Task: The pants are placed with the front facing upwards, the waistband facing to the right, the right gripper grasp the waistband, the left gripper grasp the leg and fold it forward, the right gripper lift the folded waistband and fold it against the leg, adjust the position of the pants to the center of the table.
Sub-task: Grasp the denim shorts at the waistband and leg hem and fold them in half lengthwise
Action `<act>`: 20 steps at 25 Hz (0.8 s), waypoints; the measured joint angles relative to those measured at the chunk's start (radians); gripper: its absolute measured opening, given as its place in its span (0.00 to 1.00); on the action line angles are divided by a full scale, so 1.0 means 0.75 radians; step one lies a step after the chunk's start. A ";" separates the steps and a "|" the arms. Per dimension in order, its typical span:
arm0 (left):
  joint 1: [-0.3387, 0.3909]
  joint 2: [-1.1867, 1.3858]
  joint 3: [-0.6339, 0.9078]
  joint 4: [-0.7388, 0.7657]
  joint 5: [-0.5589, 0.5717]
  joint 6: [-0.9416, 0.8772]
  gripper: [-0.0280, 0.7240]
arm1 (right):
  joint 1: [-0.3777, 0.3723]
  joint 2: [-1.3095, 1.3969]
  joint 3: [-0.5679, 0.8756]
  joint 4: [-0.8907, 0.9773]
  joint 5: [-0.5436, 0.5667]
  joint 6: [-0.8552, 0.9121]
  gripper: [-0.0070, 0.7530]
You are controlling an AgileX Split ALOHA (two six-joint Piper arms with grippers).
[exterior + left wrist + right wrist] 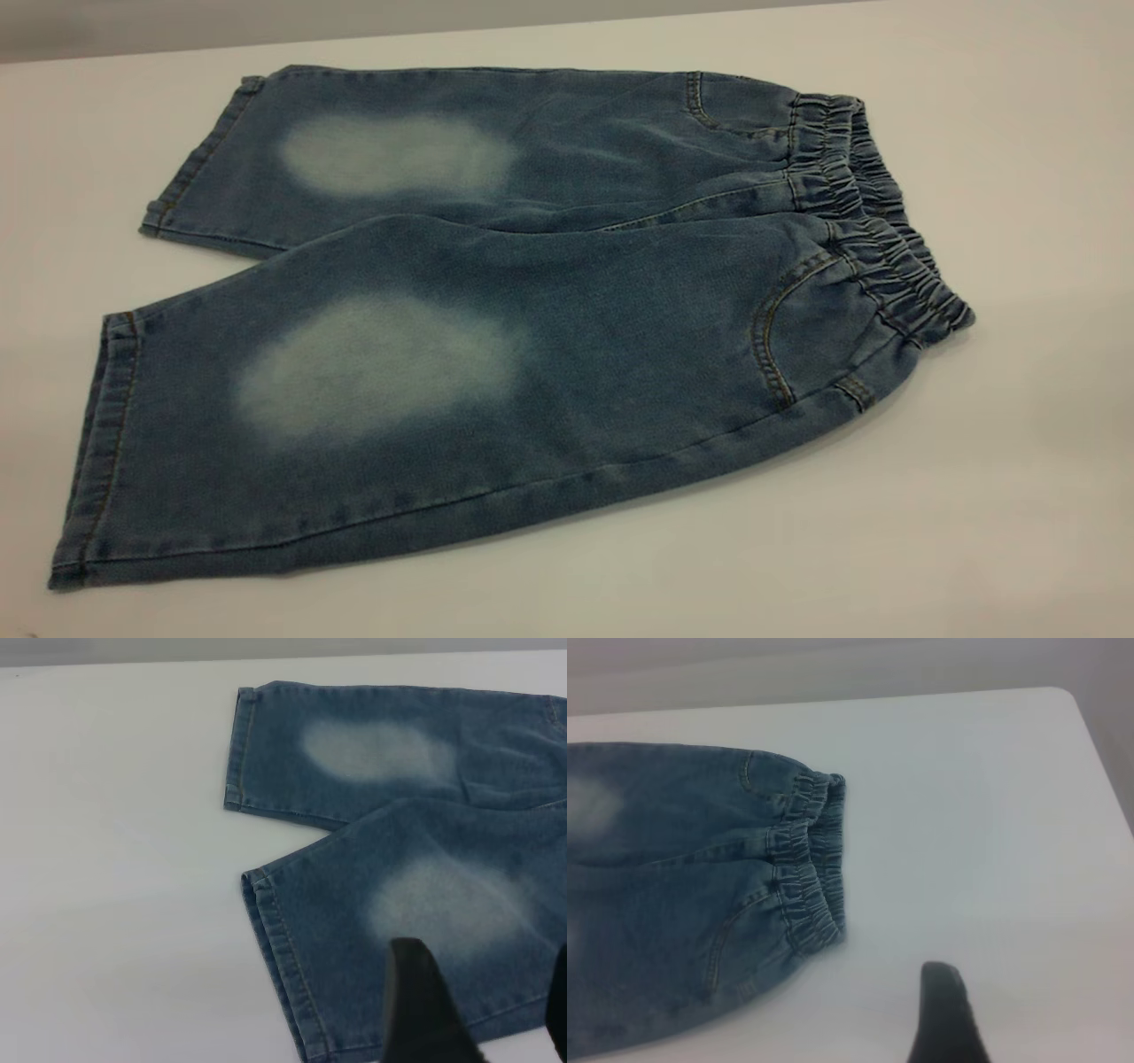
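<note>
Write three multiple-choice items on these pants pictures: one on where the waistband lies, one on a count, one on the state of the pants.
1. In the exterior view, the waistband of the pants lies at the
A. left end
B. right end
C. middle

2. How many pale faded ovals show on the leg fronts?
A. one
B. two
C. four

3. The pants on the table are
A. spread flat, both legs open
B. folded in half
C. lifted by a gripper

Answers:
1. B, the gathered band sits at the right end and the leg hems at the left.
2. B, each leg carries one pale oval.
3. A, both legs lie side by side, unfolded; the left gripper is above the near leg, and one right gripper finger shows over bare table.
</note>
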 joint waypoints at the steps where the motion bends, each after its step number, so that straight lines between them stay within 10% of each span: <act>1: 0.000 0.000 0.000 0.000 0.000 0.000 0.47 | 0.000 0.000 0.000 0.000 0.000 0.000 0.53; 20: 0.000 0.000 0.000 0.003 -0.005 0.000 0.47 | 0.000 0.000 0.000 0.002 -0.024 0.000 0.53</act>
